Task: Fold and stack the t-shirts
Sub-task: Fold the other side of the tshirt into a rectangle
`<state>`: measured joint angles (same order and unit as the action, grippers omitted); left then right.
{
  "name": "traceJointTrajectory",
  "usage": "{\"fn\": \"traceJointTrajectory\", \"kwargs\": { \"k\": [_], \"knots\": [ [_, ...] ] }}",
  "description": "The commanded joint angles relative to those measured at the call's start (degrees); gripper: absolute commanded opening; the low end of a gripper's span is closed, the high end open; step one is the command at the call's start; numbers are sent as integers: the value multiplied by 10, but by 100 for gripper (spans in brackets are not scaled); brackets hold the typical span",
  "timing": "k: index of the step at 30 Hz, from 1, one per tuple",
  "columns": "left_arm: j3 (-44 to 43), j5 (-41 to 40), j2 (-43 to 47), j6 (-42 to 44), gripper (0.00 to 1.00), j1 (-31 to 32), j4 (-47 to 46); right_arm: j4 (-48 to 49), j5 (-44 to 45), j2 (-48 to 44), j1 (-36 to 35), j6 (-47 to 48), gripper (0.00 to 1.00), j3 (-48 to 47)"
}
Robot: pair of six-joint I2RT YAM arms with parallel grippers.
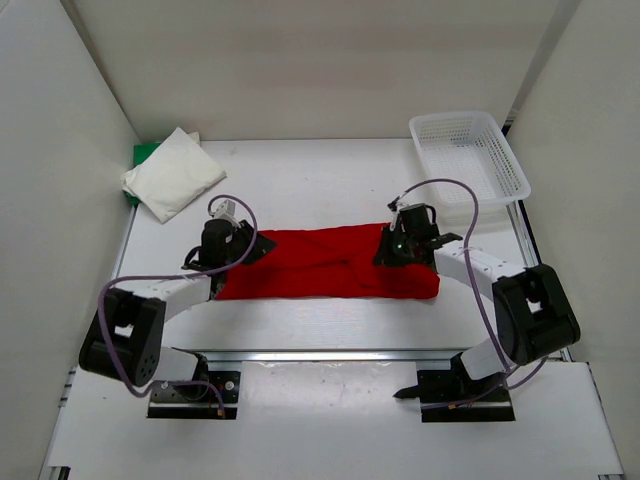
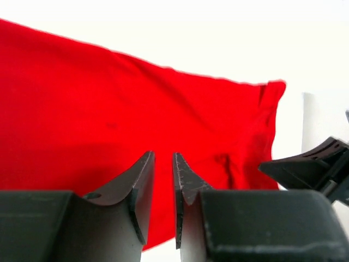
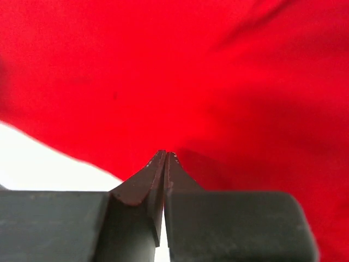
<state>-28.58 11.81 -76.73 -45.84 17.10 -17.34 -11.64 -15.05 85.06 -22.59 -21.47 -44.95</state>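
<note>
Dark fingertips of the right gripper [image 3: 165, 154] meet at the edge of the red t-shirt [image 1: 330, 265]; I cannot tell whether cloth is nipped between them. At the shirt's left end, the left gripper [image 2: 163, 156] is slightly parted. The shirt lies as 1 long folded band across the table [image 1: 320, 180]. The white t-shirt [image 1: 172, 172] rests on the green t-shirt [image 1: 143, 155] at the far left corner.

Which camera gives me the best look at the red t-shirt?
The top external view: it shows nearly the whole red t-shirt as a long band on the table. The left wrist view catches only part with one end; the right wrist view is just close red cloth filling most of the frame.
</note>
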Motion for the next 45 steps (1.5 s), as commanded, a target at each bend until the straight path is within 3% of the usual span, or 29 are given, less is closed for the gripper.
{"fn": "traceJointTrajectory", "kwargs": {
  "k": [1,4,8,17,19,25,32,37,41,45],
  "knots": [
    [-30,39,-38,-37,31,-49,-53,107,15,11,58,-33,0,-20],
    [-39,87,-78,-64,31,-97,-68,122,30,43,103,-41,6,-45],
    [-34,111,-101,-87,31,-135,-93,165,56,50,145,-52,28,-24],
    [-7,135,-170,-140,30,-194,-163,180,75,98,196,-53,34,-40],
    [-8,137,-181,-147,29,-205,-167,183,70,115,200,-52,33,-50],
    [-11,124,-193,-140,28,-222,-153,218,60,137,216,-88,1,-51],
    [41,99,-171,-150,27,-280,-150,222,90,118,243,-120,1,-18],
    [42,98,-141,-159,28,-277,-150,219,61,114,230,-111,23,-36],
    [55,95,-68,-159,28,-270,-150,192,89,45,206,-106,37,-24],
    [29,48,20,-89,31,-207,-72,172,139,-23,166,-99,41,6]
  ]
}}
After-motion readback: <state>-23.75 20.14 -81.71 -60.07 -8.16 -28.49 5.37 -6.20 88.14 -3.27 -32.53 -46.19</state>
